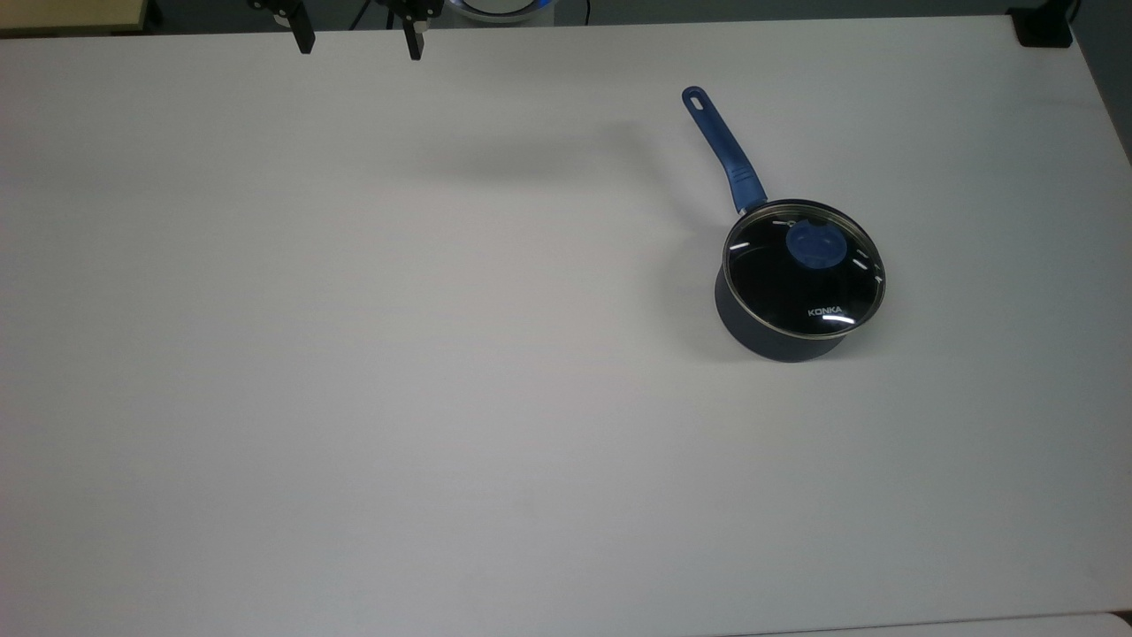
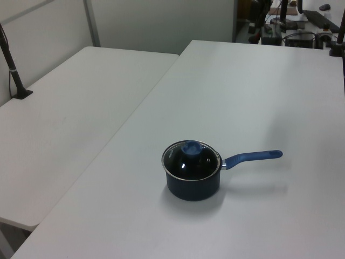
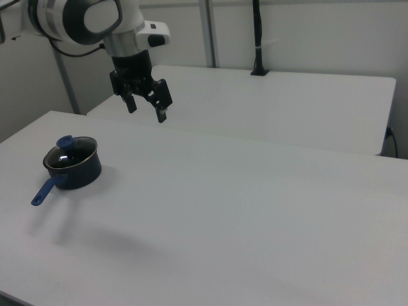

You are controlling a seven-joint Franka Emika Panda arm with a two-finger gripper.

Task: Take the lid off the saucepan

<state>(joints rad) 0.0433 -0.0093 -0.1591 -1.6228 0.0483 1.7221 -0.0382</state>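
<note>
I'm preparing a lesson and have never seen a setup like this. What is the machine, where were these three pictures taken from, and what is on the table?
The machine is a robot arm ending in a gripper, a two-fingered claw. Its fingers are spread apart and hold nothing; it hangs in the air above the white table.

All three pictures show the same moment. The top view looks down on the table, with the two dark fingertips at its upper edge. The left view and the right view look across the table from opposite sides.

On the table stands a dark blue saucepan with a long blue handle. A glass lid with a blue knob sits on it. The gripper is well away from the pan, so lifting the lid off has not yet begun.
</note>
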